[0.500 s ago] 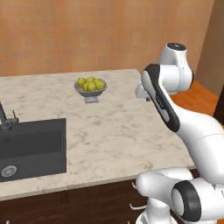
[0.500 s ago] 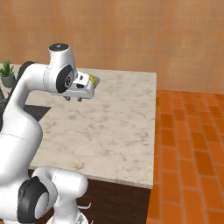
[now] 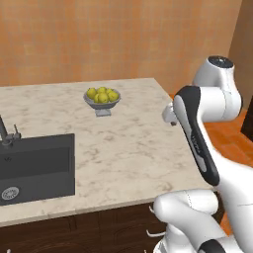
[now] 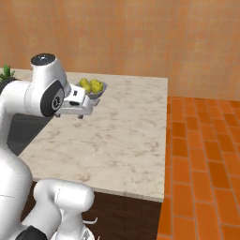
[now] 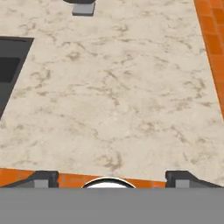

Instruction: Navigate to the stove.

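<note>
The robot stood at the end of a marble surface (image 3: 123, 148), with its arm folded up high over the near edge. The end effector (image 4: 80, 104) hung above the stone, pointing down. In the hand view its two dark fingertips (image 5: 43, 177) sat far apart at the bottom, so it looked wide open, and it held nothing.

A dark sink (image 3: 37, 165) was set into the surface on the left, with a tap (image 3: 5, 133) beside it. A grey bowl (image 3: 102, 103) of yellow fruit stood near the far side (lemons, maybe; too small to be sure). The floor (image 4: 201, 159) to the right was orange brick.

No stove could be seen from here, so I think the base had more driving to do, and which way I could not tell.

A stove is big, hard and fixed in place, so I think nobody needs to pick it up. The robot only had to roll up to it, with the arm tucked in.

I could read no words or labels anywhere.
</note>
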